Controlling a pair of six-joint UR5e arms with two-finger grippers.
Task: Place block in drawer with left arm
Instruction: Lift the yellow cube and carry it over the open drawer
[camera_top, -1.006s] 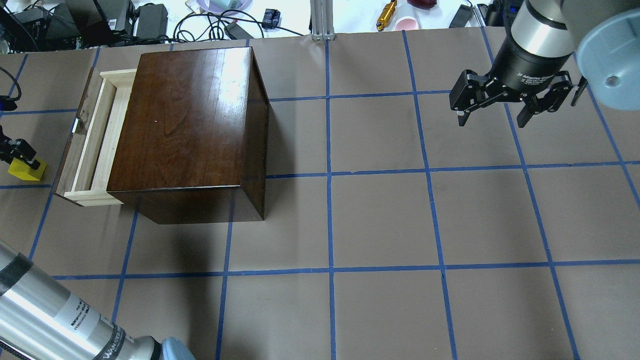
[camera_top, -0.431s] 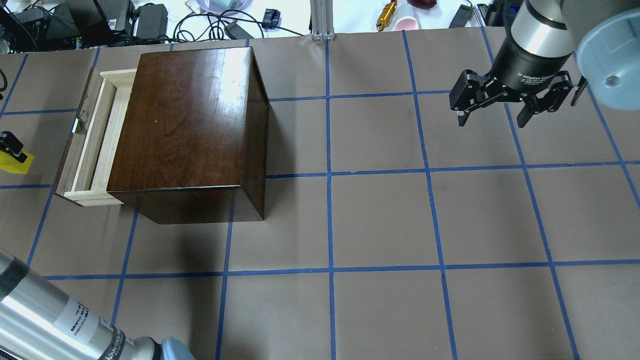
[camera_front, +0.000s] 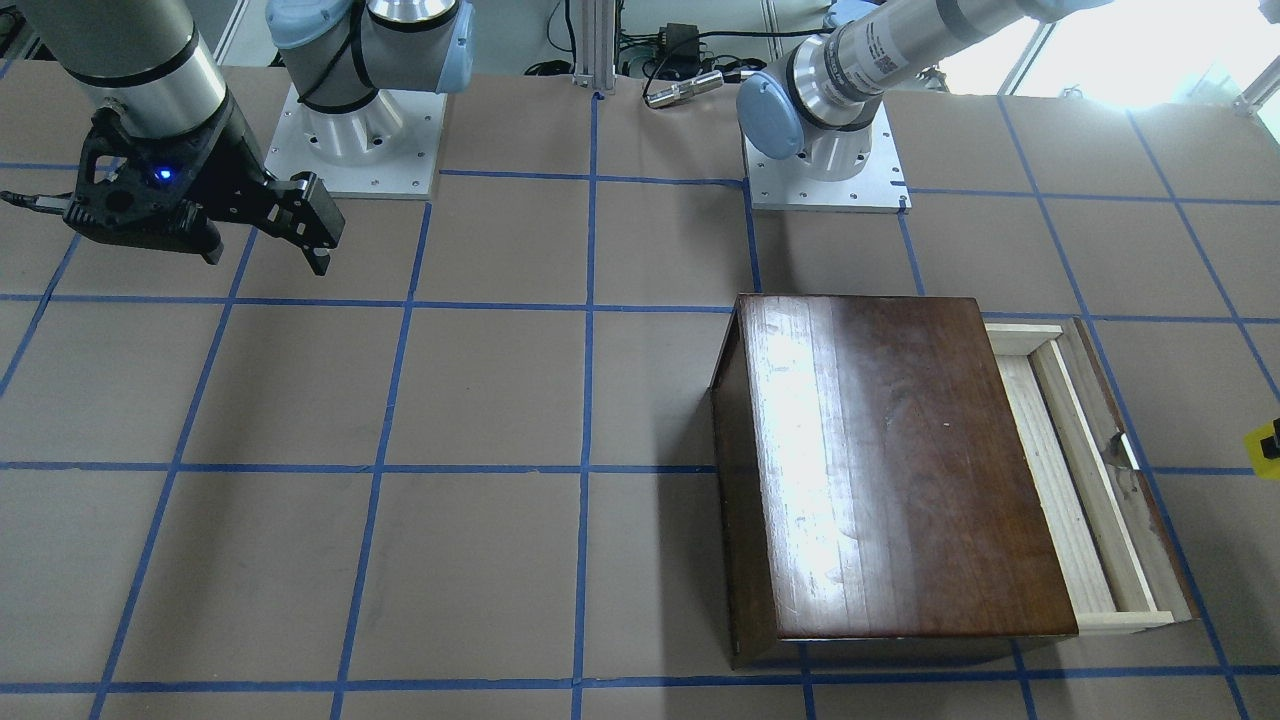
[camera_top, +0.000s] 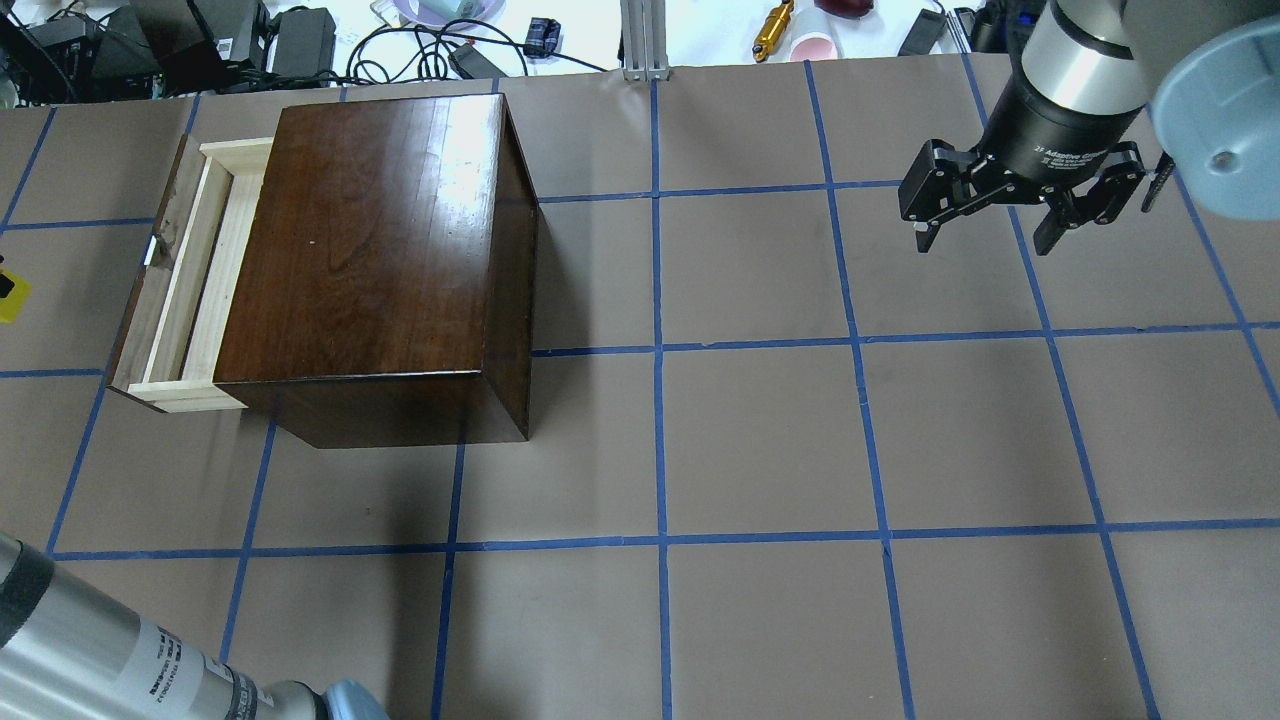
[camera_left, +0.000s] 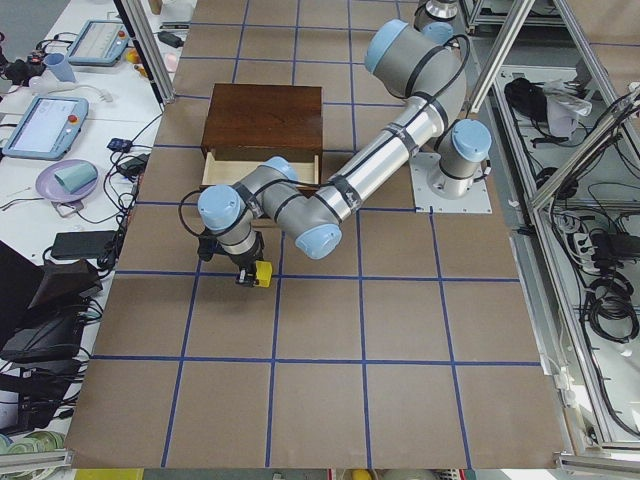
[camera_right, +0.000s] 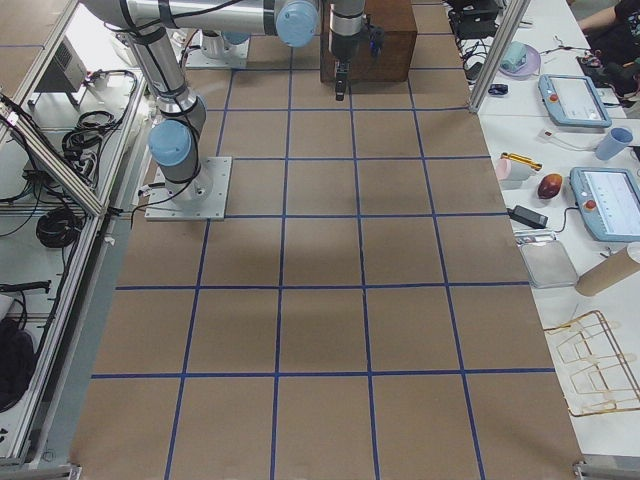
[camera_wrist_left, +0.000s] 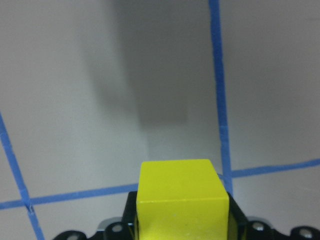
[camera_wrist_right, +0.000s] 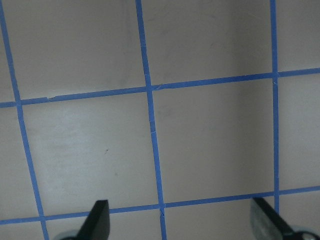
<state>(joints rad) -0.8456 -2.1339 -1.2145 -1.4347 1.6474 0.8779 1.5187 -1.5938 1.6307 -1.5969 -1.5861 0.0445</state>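
Observation:
The yellow block (camera_wrist_left: 181, 200) sits between the jaws of my left gripper (camera_left: 247, 268), which is shut on it and holds it above the table; its shadow lies on the paper below. In the overhead view the block (camera_top: 12, 300) is at the far left edge, left of the drawer (camera_top: 190, 270). The drawer is pulled out of the dark wooden box (camera_top: 380, 250), and its pale tray is empty. In the front-facing view the block (camera_front: 1262, 440) is at the right edge, beyond the drawer (camera_front: 1075, 470). My right gripper (camera_top: 985, 235) is open and empty, far to the right.
The left arm's silver link (camera_top: 100, 650) crosses the near left corner. Cables, power bricks and small items (camera_top: 300, 40) lie beyond the table's far edge. The right gripper (camera_wrist_right: 182, 225) hangs over bare brown paper with blue tape lines.
My left gripper has carried the yellow block further left in the overhead view, almost out of it. The right arm and the drawer have not moved.

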